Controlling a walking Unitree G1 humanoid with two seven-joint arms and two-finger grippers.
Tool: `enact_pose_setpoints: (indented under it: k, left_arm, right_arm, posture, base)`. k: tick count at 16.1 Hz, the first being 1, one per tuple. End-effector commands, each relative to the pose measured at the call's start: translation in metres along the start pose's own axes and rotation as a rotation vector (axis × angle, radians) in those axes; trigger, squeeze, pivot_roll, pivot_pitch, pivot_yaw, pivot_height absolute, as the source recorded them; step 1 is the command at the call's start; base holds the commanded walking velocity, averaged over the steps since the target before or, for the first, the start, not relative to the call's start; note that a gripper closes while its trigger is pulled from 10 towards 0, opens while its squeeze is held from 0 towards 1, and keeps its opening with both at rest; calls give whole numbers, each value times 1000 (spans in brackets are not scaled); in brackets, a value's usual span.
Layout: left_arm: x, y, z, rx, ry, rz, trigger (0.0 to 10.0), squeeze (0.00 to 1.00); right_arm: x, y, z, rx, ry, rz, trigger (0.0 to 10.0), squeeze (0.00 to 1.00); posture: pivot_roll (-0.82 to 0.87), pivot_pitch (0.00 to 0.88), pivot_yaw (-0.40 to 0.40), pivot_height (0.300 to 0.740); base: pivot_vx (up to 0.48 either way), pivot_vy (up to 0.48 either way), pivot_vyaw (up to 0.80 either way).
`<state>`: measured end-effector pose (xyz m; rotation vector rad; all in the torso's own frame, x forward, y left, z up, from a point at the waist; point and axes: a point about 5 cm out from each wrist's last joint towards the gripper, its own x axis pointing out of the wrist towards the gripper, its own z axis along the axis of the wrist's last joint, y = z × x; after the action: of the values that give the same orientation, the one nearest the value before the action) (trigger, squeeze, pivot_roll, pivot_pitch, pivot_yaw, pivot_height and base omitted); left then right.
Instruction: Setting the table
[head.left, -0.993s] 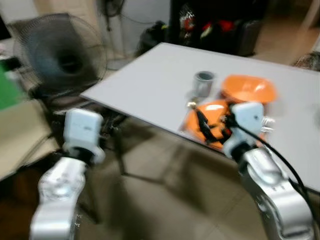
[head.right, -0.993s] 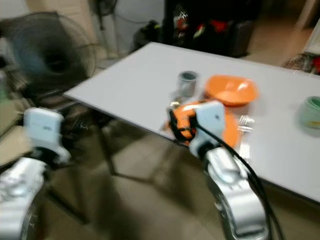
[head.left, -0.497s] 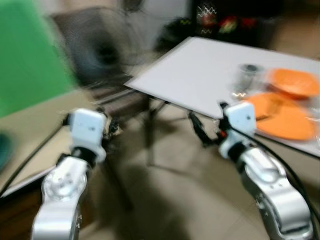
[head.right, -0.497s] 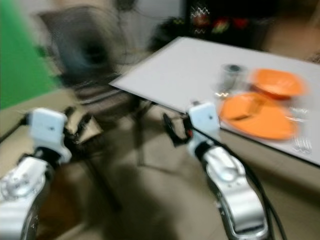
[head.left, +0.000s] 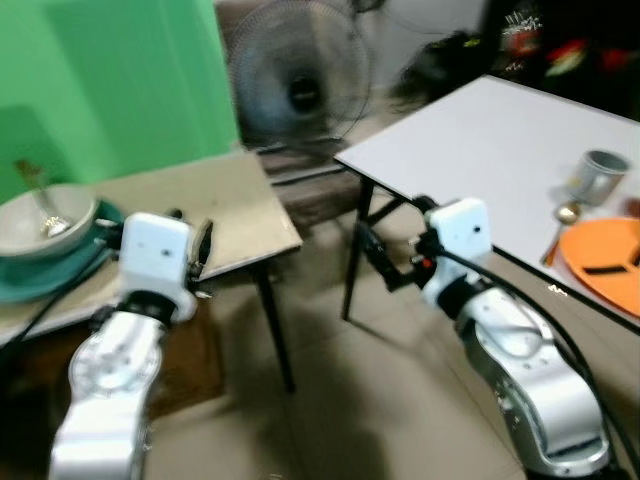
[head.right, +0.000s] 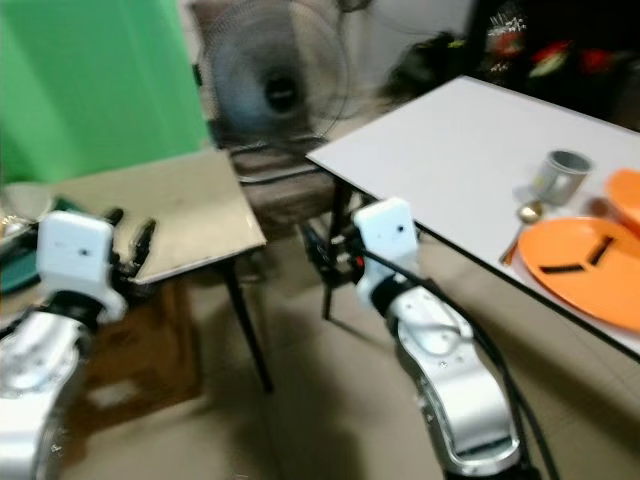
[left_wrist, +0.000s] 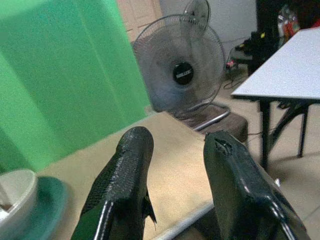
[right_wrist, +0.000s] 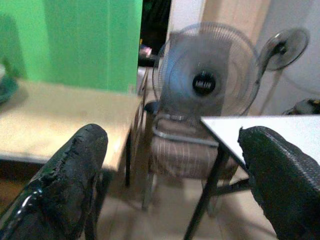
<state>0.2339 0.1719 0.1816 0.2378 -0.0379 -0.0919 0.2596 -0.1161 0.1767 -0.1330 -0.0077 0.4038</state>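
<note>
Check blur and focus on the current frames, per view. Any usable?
Left eye view: mild motion blur, fan and white table edges soft, orange plate readable. Right eye view: similar softness, metal cup smeared. Left wrist view: fingers close and soft, fan fairly sharp. Right wrist view: fingers sharp, dim, fan legible. All usable.
</note>
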Motion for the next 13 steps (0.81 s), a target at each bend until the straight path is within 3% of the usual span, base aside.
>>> enact_pose_setpoints:
  k: [1, 3, 5, 8, 10, 13]
  left_arm:
    - [0, 6, 5, -14, -11, 22, 10000, 0]
    - [-1, 4, 9, -44, -37, 18, 10000, 0]
    - [-1, 6, 10, 8, -34, 26, 10000, 0]
    - [-1, 10, 7, -11, -3, 39, 10000, 0]
    - [-2, 14, 8, -48, -11, 59, 10000, 0]
    - [-2, 13, 7, -39, -4, 51, 10000, 0]
  right_arm:
    - [2, 0, 5, 10, -25, -6, 10000, 0]
    - [4, 2, 5, 13, -27, 8, 10000, 0]
    - [5, 5, 5, 9, -26, 30, 10000, 0]
    - [6, 9, 3, 16, -22, 47, 10000, 0]
    - [6, 11, 3, 19, -21, 64, 10000, 0]
    - [7, 12, 2, 20, -21, 65, 10000, 0]
  posture:
    - [-24, 13, 55, 740]
    - [-20, 14, 53, 740]
    - [-12, 17, 51, 740]
    - [-2, 19, 51, 740]
    - [-3, 19, 54, 740]
    - [-2, 19, 57, 740]
  base:
    - [0, 0, 0]
    - [0, 0, 0]
    - [0, 0, 672]
    - [0, 0, 800]
    - [319, 0, 800]
    - [383, 0, 800]
